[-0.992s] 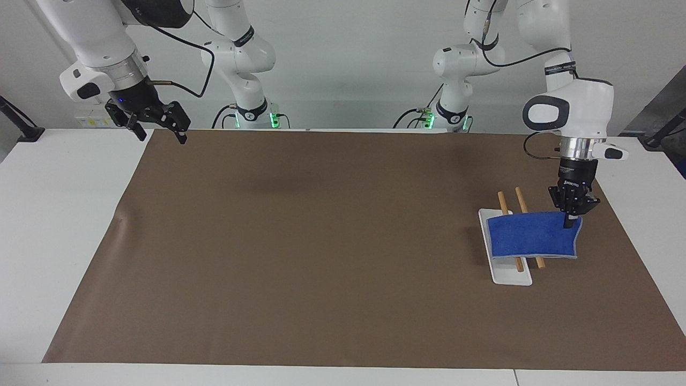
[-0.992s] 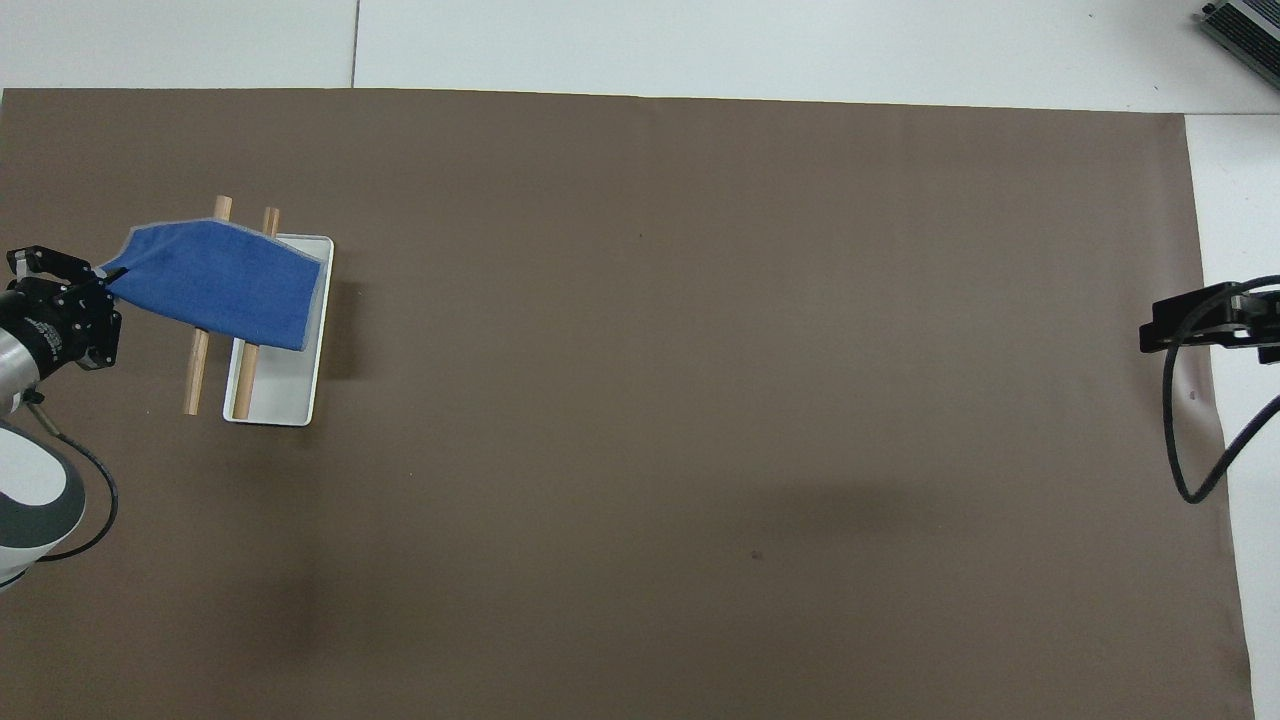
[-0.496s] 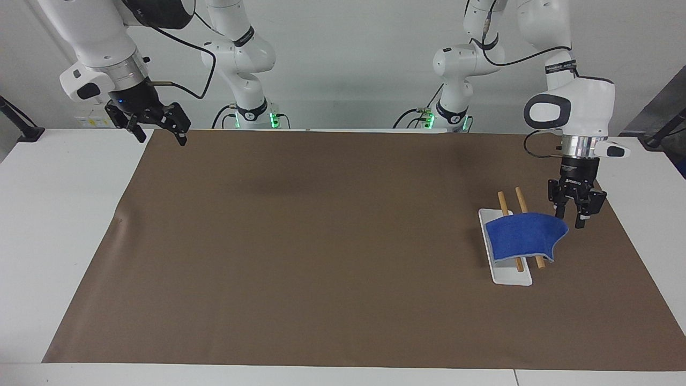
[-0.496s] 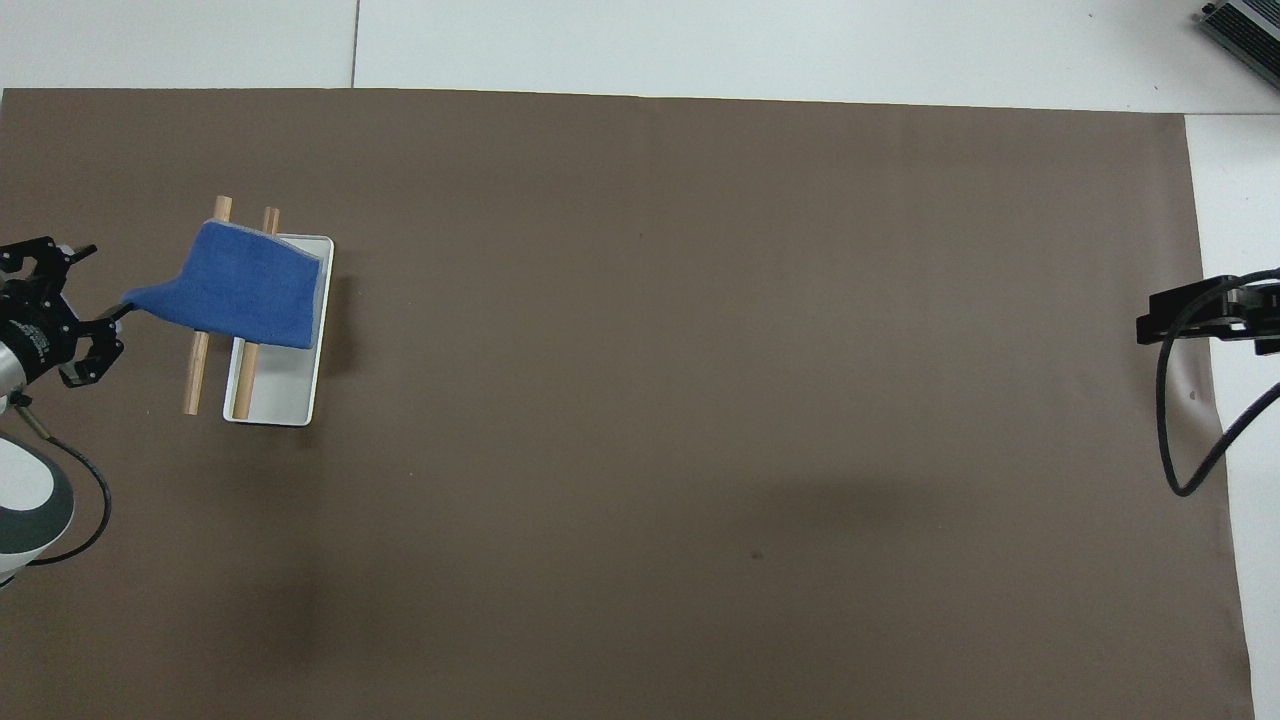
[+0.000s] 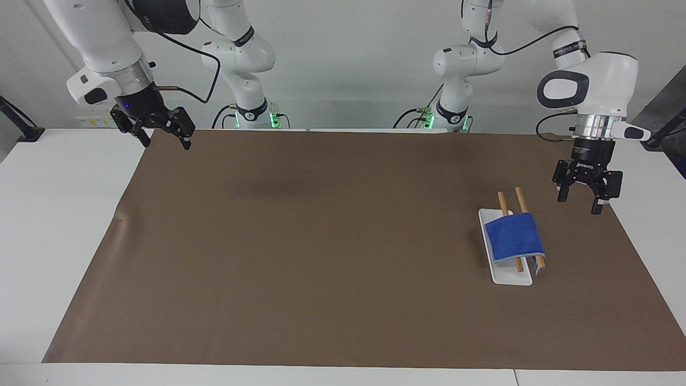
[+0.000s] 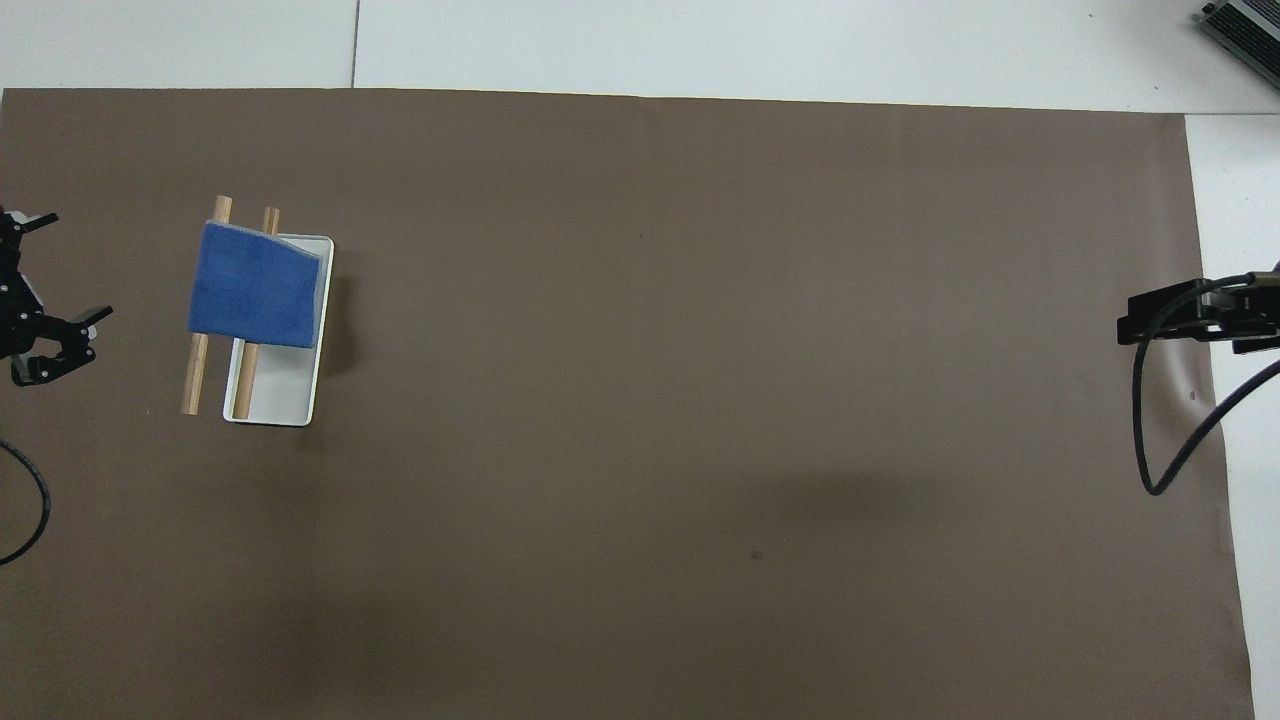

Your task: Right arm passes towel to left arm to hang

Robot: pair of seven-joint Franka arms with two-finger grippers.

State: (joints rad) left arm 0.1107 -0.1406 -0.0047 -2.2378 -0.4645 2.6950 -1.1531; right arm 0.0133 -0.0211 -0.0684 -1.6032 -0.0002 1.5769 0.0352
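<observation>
Two end effectors: both empty, both raised off the brown mat.
Towel (image 5: 514,237): bright blue with pale edging, draped over two wooden rods (image 5: 521,201); lower right of the facing frame, upper left of the overhead frame (image 6: 254,286). Nothing grips it.
Rods: parallel, light wood, ends showing out from under the towel at both sides; one lies over the white tray (image 5: 512,277), the other just beside the tray on the side toward the left arm's end of the counter.
Tray: white, shallow, rectangular, on the brown mat (image 5: 321,241); the towel covers the part of it nearer the robots.
Left end effector (image 5: 583,200): right side of the facing frame, left edge of the overhead frame (image 6: 62,275); fingers apart, pointing down, over the mat's edge, well apart from the towel.
Left arm (image 5: 595,86): white, silver wrist ring.
Right end effector (image 5: 165,136): upper left of the facing frame, over the mat's corner nearest the robots; fingers spread apart. Waiting.
Right arm (image 5: 104,48): silver ring at the wrist.
Writing: white lettering on the left end effector's body, too small to read.
Counter (image 5: 59,214): white, showing around the mat.
</observation>
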